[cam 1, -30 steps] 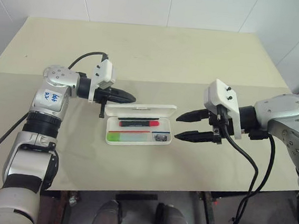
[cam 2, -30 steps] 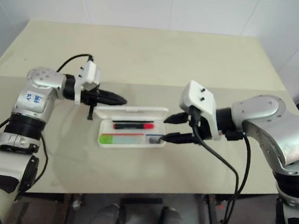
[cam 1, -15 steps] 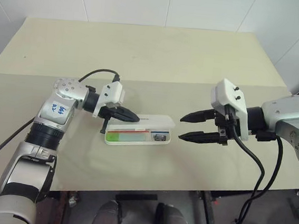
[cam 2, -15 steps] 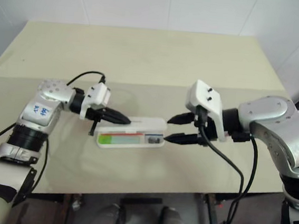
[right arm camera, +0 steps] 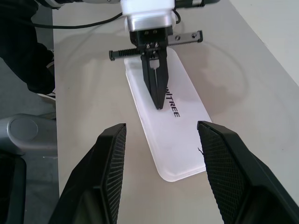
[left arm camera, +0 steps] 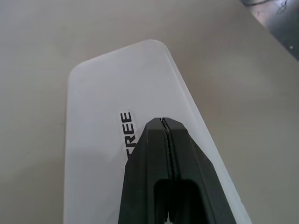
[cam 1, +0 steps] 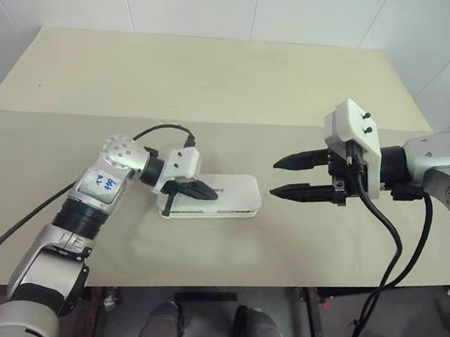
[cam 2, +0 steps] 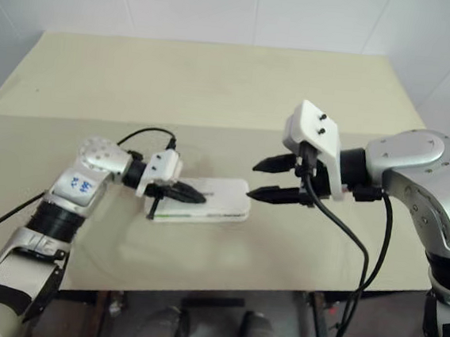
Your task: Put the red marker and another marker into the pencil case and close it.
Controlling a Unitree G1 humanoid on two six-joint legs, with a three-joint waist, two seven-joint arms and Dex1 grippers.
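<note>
The white pencil case (cam 1: 222, 197) lies flat on the table with its lid down, dark lettering (right arm camera: 172, 105) on top. My left gripper (cam 1: 209, 190) is shut and rests its tips on the lid near the left half; the same closed fingers (left arm camera: 163, 158) press beside the lettering in the left wrist view. To the right of the case, my right gripper (cam 1: 280, 177) hovers open above the table with nothing between its fingers (right arm camera: 108, 163). The red marker and the other marker are hidden from view.
The beige table (cam 1: 217, 88) stretches wide behind the case. Black cables (cam 1: 384, 255) hang from my right wrist over the front edge (cam 1: 277, 289). A dark floor shows below the table.
The case's lid has gone from standing open to lying flat, hiding the markers. My left gripper came down and rightward onto the lid. The right gripper moved a little away from the case.
</note>
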